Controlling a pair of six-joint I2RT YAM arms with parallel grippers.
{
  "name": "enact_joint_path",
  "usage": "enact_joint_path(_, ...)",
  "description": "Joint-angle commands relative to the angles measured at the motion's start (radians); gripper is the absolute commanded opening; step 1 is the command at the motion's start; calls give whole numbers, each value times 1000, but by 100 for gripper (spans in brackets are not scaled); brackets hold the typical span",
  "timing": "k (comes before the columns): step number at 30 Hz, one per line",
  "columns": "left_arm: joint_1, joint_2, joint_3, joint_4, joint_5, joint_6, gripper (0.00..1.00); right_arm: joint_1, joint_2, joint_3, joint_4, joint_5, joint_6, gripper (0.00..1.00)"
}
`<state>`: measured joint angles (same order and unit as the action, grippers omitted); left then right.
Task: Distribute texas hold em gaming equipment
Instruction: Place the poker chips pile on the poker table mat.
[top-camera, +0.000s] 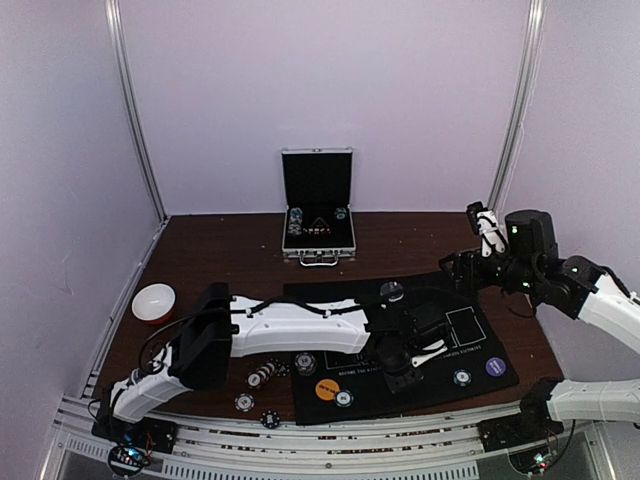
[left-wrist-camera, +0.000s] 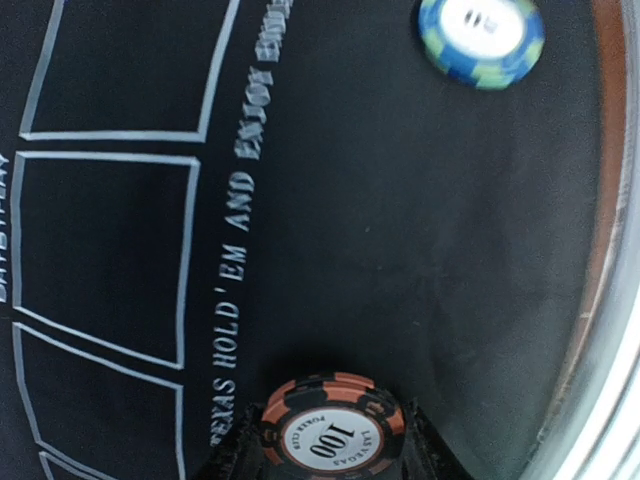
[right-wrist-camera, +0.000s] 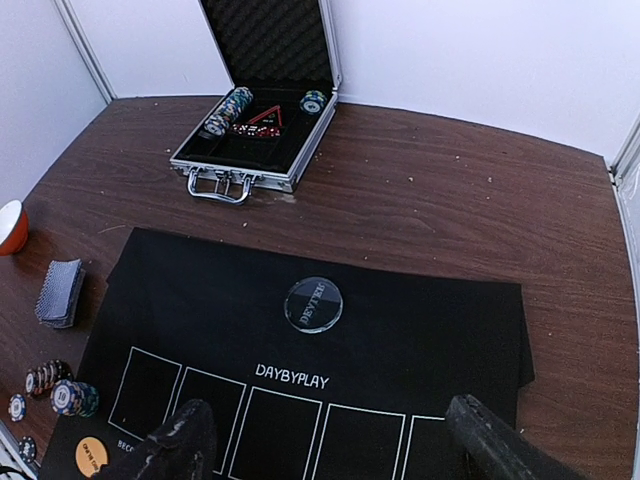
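An orange-and-black 100 chip (left-wrist-camera: 335, 430), gripped at its edges, faces up over the black mat (left-wrist-camera: 400, 220), a blue-green chip (left-wrist-camera: 482, 40) flat nearby (cards (right-wrist-camera: 60, 292) stacked off-mat).

The top external camera sits above and behind the arm bases. It faces the back wall and looks down on the whole table (top-camera: 220, 250), the black felt mat (top-camera: 500, 340) and the open silver case (top-camera: 318, 215).

The left wrist camera hangs very close over the mat (left-wrist-camera: 400, 250), looking almost straight down. The print runs sideways, and an orange-and-black 100 chip (left-wrist-camera: 333, 432) looms at the bottom edge.

The right wrist camera is raised high and looks obliquely across the mat (right-wrist-camera: 400, 330) to the case (right-wrist-camera: 245, 172) and the back wall. It shares the clear round disc (right-wrist-camera: 314, 304) with the top view.
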<state>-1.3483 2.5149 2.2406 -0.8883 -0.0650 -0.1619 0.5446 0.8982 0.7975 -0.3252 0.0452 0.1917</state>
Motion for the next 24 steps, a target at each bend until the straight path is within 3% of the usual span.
enact_joint_path(1, 0, 33, 8, 4, -5, -2, 0, -5, -13, -9, -28, -40, 20, 81)
enact_joint_path(3, 0, 31, 6, 9, -16, 0, 2, -5, -15, -6, -35, -41, 20, 81)
enact_joint_path(7, 0, 3, 9, 20, -18, 12, 44, -5, -13, 20, -60, -36, 18, 81)
enact_joint_path(9, 0, -36, 11, 28, -15, 17, 59, -6, -2, 48, -87, -27, 16, 81)
enact_joint_path(12, 0, -120, 1, 57, -27, 31, 72, -7, 20, 106, -133, -13, 8, 82)
enact_joint_path(18, 0, -330, -101, 74, -24, 43, 77, -11, 77, 220, -218, -21, 22, 82)
enact_joint_path(24, 14, -680, -532, 124, -54, -44, 80, -11, 145, 210, -274, -116, 123, 80)
